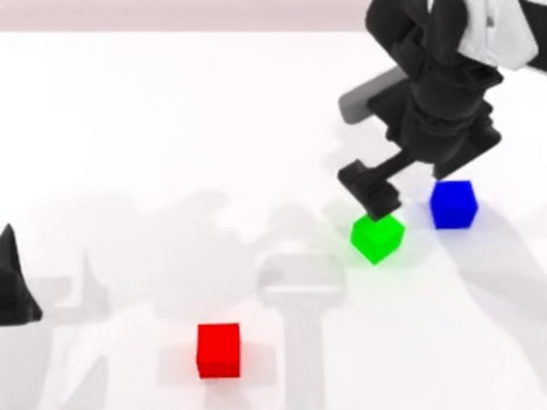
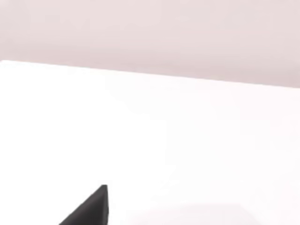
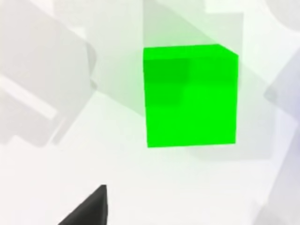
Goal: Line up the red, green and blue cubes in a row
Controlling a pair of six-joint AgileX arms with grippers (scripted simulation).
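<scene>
From above, the right tool (image 1: 373, 195) hangs over the right half of the white desk (image 1: 171, 128), its dark fingers just behind and partly overlapping the top edge of the green cube (image 1: 377, 237). The blue cube (image 1: 452, 204) sits just beside the green one, to its right and a little farther back, while the red cube (image 1: 219, 349) lies well apart, nearer the front and left of centre. Whether the right tool is released or clenched I cannot tell from here; nothing appears to be held. The left tool (image 1: 15, 286) is parked at the left edge of the desk, its state equally unreadable.

The left wrist view shows only bare desk and one dark fingertip (image 2: 91, 208).

The right wrist view has the green cube (image 3: 190, 96) resting flat on the desk, filling much of the picture, with a single fingertip (image 3: 89, 208) showing apart from it (so no grip yet).

The step in hand looks like taking the green cube. To do it well, I would centre the fingers on two opposite faces, square to its slightly turned sides, come straight down, and stay clear of the blue neighbour.
</scene>
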